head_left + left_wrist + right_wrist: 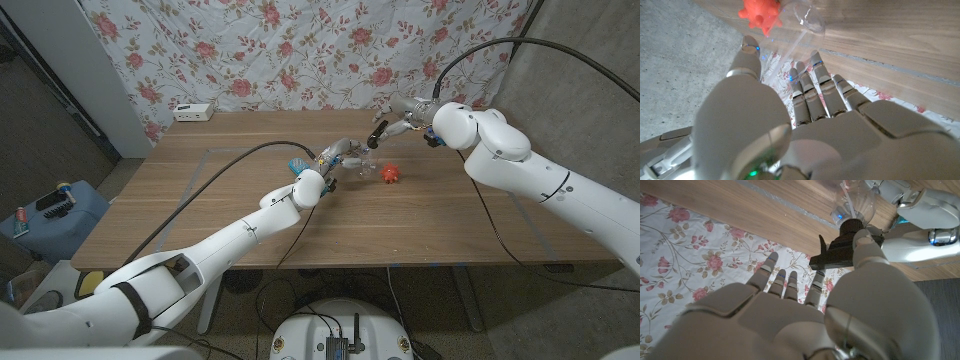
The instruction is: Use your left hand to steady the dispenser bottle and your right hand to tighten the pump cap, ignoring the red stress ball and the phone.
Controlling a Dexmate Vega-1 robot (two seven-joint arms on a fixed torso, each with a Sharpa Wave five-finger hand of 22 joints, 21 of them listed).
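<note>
Clear dispenser bottle (362,163) near desk's (200,220) far edge | left robot hand (338,157) grips it | right robot hand (395,122) pinches black pump cap (845,245) | step: tightening | next: twist cap

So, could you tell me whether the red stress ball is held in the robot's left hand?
No, in the head view the red stress ball lies on the table, apart from the left hand, which is at the clear dispenser bottle.

Glossy white arm shells w/ black cables, grey-silver robot hand (805,130) fingers, blue fingertip LEDs, green wrist light.
</note>
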